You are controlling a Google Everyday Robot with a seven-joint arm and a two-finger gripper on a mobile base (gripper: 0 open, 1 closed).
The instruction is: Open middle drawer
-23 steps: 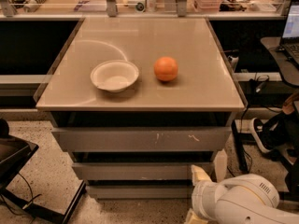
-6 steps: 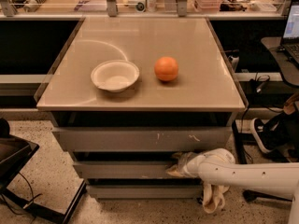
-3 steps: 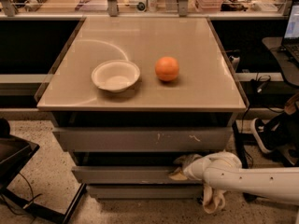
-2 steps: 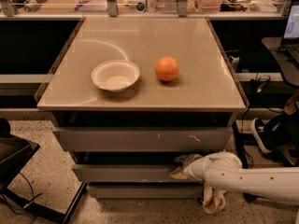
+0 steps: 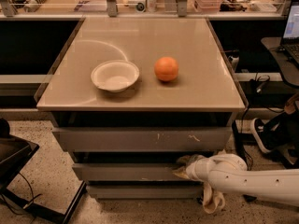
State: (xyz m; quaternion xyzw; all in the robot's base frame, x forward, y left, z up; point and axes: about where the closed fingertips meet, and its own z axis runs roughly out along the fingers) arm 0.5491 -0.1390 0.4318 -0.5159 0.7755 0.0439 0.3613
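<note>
desk (image 5: 205, 78) with three stacked grey drawers; the middle drawer (image 5: 126, 172) lies between the widest and narrowest fronts. the gripper (image 5: 183, 167) meets that drawer's upper right edge, and whether its jaws are open cannot be told. a bowl (image 5: 115, 75) and an orange (image 5: 166, 68) sit on top.

High frontal view — gripper (image 5: 186, 167) lower-right

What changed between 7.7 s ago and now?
The gripper moved down and toward the drawers, from in front of the cabinet's right corner to the top edge of the middle drawer, near its right end. The drawer front has not visibly shifted. The bowl and orange stayed put.
</note>
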